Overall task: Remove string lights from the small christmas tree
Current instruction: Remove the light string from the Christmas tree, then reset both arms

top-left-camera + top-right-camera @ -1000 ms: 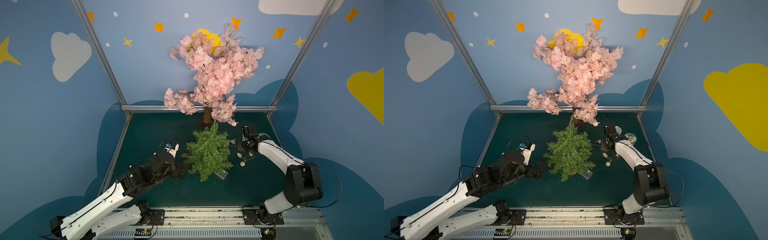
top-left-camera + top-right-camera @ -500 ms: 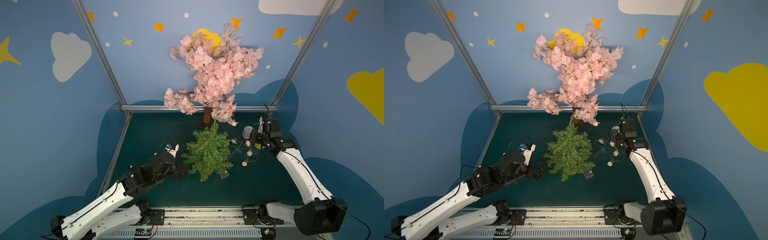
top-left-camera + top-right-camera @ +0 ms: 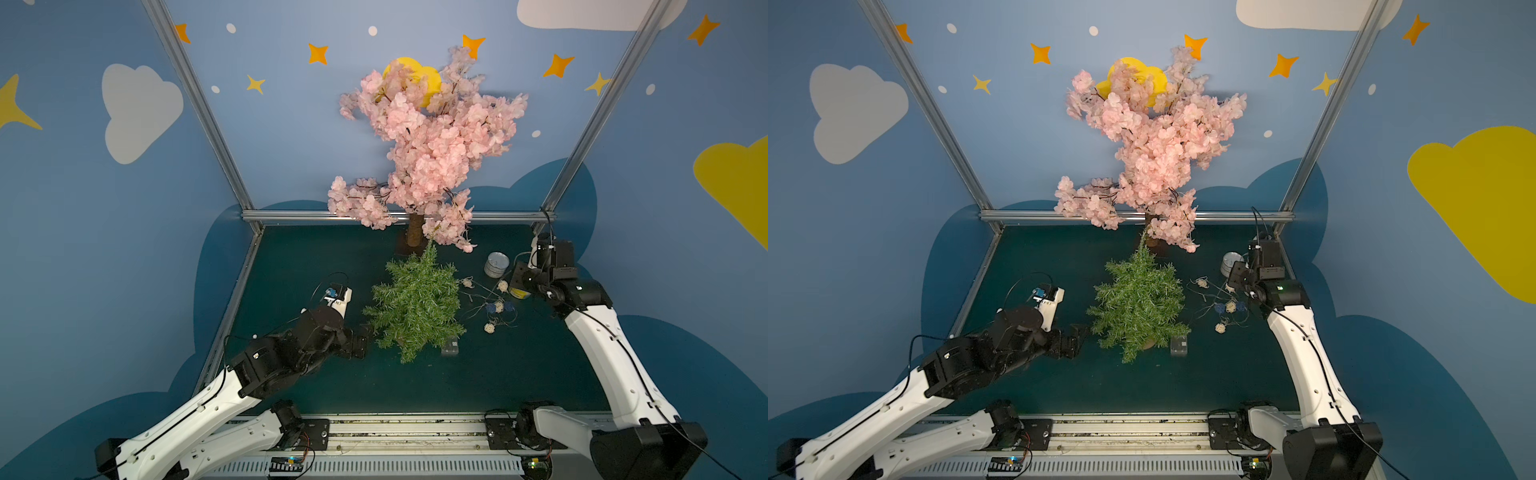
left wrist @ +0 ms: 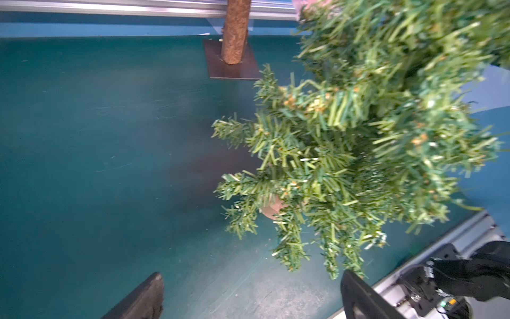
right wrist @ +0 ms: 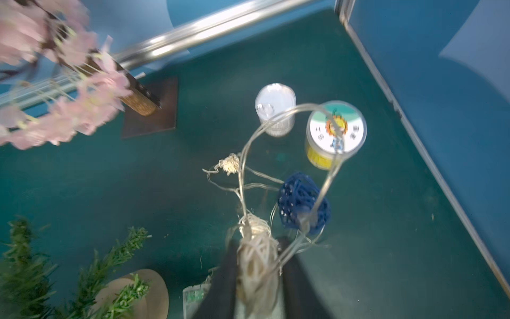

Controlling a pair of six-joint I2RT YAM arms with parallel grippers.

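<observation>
Mid-mat, the small christmas tree (image 3: 415,309) is standing on its tan base (image 4: 271,210). Its long axis is running from base up to tip, and in both top views the tip is pointing toward the trunk of the pink blossom tree (image 3: 428,137). Cannot tell true lean from camera angle.

The string lights (image 3: 494,305) are lying off the tree, sprawling in a loose tangle on the green mat (image 3: 311,257) to its right, between the branches and the right gripper (image 3: 513,283). The tangle's long axis is running from the clear box (image 3: 450,347), sitting just beside the tree's base, out and back toward that gripper.

Right gripper: a cream ball (image 5: 258,262) is sitting between its fingers (image 5: 292,276). Wire is arching up from there in a loop across the yellow jar (image 5: 335,132). The view is blurred, so cannot tell whether it is pinching the ball or leaving it loose. A silvery can (image 3: 496,264) is standing near the jar.

Left gripper (image 4: 252,276): hovering with fingers spread wide and nothing between them, just beside the tree's lowest branches on the left-arm side
</observation>
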